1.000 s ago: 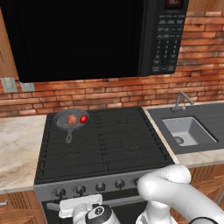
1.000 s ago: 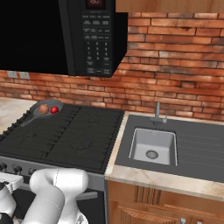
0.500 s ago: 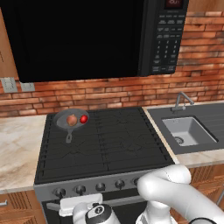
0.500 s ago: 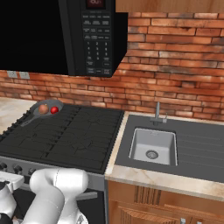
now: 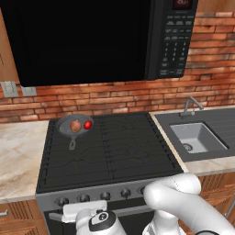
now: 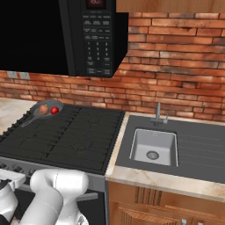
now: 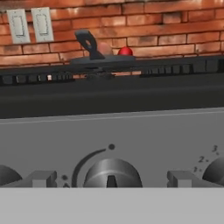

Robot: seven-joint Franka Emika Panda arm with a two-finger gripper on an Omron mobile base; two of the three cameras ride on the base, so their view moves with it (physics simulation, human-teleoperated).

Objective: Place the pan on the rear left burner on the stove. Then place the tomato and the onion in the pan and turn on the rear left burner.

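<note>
A: From the left base view, the pan (image 5: 75,125) sits on the rear left burner of the stove (image 5: 110,151), short dark handle pointing toward the front. Inside it lie the onion (image 5: 75,125) and the tomato (image 5: 87,124), side by side and close together.

B: So what remains is the burner, I'd judge. And the gripper (image 5: 79,212)?

A: Low, in front of the grey knob panel. I can't see its fingers in that picture.

B: The right base view?

A: Same layout from the other side: grey metal pan (image 6: 46,110) at the far left corner of the black grates, dull orange-brown onion (image 6: 43,109), glossy red tomato (image 6: 54,110). To the right, a dark sink (image 6: 154,147) in front of a red brick wall.

B: And the hand view?

A: It faces the matte grey front panel. A round dark knob (image 7: 112,173) with a pointer ridge sits at the bottom centre, directly ahead, and the jaws stand at their widest, empty. Above, the pan's handle (image 7: 89,43) pokes up beside the tomato.

B: Then, I'd say, first confirm this knob governs the rear left burner. Come straight on, bracket the ridge between the fingers, close firmly, then turn smoothly about the knob's axis so the smooth surface doesn't slip.
</note>
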